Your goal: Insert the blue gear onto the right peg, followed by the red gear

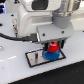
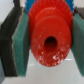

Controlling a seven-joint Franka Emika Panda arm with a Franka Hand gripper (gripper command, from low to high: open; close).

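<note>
Blue gear (image 1: 50, 54), a flat bright blue toothed disc, lies on the black-bordered pale rectangular plate (image 1: 33, 58), toward that plate's end on the exterior view's right. Directly above it sits the small bright red round gear (image 1: 53, 48), pinched by the robot's dark gripper (image 1: 52, 46). In the wrist view the teal finger pads (image 2: 21, 42) press against both sides of this red gear (image 2: 49, 42), whose hollow hub faces the camera. The peg is visible in the exterior view.

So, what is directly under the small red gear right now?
A flat blue toothed gear sits beneath the small red gear, on the pale black-bordered plate. The peg is bare. The hand grips the red gear.
</note>
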